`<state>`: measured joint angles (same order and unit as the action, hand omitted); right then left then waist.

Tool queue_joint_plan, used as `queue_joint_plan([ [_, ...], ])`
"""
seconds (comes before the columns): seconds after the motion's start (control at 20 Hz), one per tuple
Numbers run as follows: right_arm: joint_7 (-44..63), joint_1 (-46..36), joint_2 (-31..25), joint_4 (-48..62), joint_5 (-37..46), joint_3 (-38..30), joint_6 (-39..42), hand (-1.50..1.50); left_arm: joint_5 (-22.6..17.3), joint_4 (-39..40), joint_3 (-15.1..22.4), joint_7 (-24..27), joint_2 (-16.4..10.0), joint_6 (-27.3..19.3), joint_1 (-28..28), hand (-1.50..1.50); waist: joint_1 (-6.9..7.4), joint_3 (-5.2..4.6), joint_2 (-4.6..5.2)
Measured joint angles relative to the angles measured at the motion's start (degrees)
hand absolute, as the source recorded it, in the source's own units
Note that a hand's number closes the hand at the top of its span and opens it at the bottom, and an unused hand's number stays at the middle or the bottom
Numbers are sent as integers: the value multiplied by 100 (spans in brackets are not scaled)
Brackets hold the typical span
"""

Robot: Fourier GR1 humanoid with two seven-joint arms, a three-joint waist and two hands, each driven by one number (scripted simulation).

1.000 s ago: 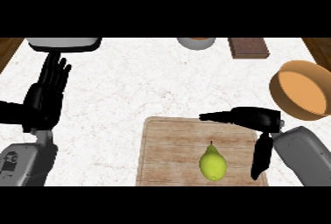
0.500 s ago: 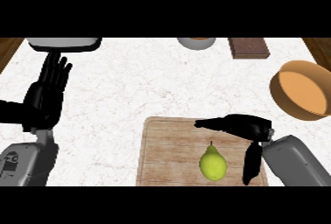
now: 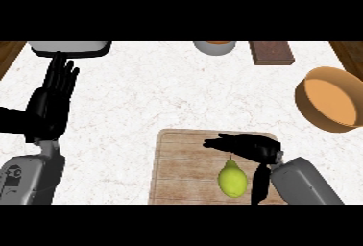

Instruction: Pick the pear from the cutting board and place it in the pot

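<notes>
While over pear (image 3: 233,178), R hand (image 3: 249,146) splayed

- The cutting board (image 3: 186,168) lies on the counter (image 3: 156,96) at the near edge, a little right of centre.
- The pear (image 3: 233,178) lies on the board's right half, with its stem pointing away from the robot.
- The right hand (image 3: 248,145) is over the board's far right part, just behind the pear, with its fingers stretched out toward the left. Whether it touches the pear cannot be told.
- The pot (image 3: 327,103) stands at the counter's right edge, farther back than the board and well apart from it.
- The left hand (image 3: 51,103) rests open at the left edge, fingers pointing to the far side, well apart from the board.
- Along the far edge, from left to right, are a flat container (image 3: 69,47), a round vessel (image 3: 214,46) and a block (image 3: 272,52).
</notes>
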<state>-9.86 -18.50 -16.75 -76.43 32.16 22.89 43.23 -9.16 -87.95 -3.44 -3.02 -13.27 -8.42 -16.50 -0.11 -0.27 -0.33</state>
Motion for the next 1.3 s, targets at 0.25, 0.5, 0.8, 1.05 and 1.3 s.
queue_joint_plan([
  [0.25,-86,-30,274,155,149,-57,-30,150,-40,-151,-66,-76,17,115,98,0,-1,-9,-15],
  [0.5,-613,42,364,-37,375,210,-277,150,-47,-171,-123,1,13,201,212,0,10,-3,-15],
  [0.8,-972,179,539,-142,703,353,-571,150,59,-50,-139,86,130,186,172,0,2,6,-9],
  [1.05,-1011,211,667,-199,960,236,-776,150,107,-19,-178,58,164,226,114,0,11,18,1],
  [1.3,-688,261,548,-695,976,-195,-758,150,136,61,-212,139,186,266,127,0,-9,23,18],
])
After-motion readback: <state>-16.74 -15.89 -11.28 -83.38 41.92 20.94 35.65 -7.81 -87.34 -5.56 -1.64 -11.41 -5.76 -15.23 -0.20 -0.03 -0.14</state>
